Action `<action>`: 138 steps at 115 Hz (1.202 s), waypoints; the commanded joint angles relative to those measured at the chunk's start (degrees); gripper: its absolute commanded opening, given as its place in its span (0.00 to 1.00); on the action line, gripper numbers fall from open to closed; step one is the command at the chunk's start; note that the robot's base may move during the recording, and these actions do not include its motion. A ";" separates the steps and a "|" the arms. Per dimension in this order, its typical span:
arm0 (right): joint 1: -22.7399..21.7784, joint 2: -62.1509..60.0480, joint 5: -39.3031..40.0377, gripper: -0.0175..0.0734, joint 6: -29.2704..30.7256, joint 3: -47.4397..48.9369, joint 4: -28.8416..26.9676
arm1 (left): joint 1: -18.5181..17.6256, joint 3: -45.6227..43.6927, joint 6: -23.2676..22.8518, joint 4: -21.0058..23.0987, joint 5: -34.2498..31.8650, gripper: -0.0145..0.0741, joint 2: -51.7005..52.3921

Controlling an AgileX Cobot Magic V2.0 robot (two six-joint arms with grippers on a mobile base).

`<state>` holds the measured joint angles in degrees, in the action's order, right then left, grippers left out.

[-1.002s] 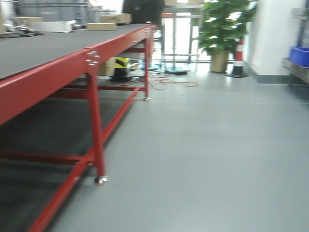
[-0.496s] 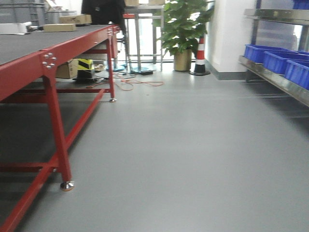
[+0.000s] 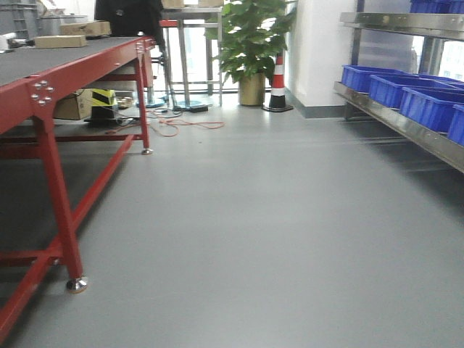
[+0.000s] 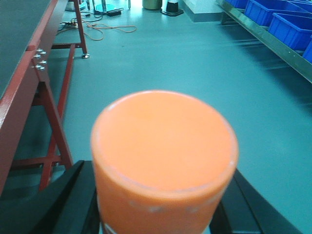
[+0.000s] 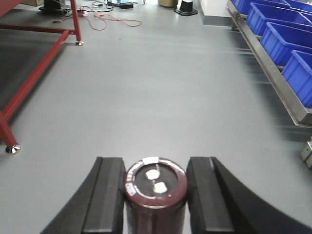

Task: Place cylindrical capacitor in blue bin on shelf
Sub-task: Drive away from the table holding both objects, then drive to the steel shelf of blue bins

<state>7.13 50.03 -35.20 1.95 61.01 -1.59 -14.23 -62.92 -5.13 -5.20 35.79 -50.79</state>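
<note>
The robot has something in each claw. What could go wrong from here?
The cylindrical capacitor is only pinched in the right end effector, so a jolt might shake it loose. The shelf holds several similar blue bins, so it could land in the wrong one.

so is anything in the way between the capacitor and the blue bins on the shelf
Nothing visible. The cylindrical capacitor sits clamped in the right gripper, and only bare grey floor lies between it and the blue bins on the shelf. The red table stands off to the left.
</note>
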 commanded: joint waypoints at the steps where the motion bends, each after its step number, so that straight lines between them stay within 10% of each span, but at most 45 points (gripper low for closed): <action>1: 0.01 -0.38 1.42 0.01 0.12 0.04 0.04 | -0.49 -0.25 -0.08 -0.09 -1.37 0.04 0.28; 138: 0.01 -0.38 1.42 0.01 0.12 0.04 0.04 | -0.49 -0.25 -0.08 -0.09 -1.37 0.04 0.28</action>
<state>7.13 50.03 -35.20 1.95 61.01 -1.59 -14.23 -62.92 -5.13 -5.20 35.79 -50.76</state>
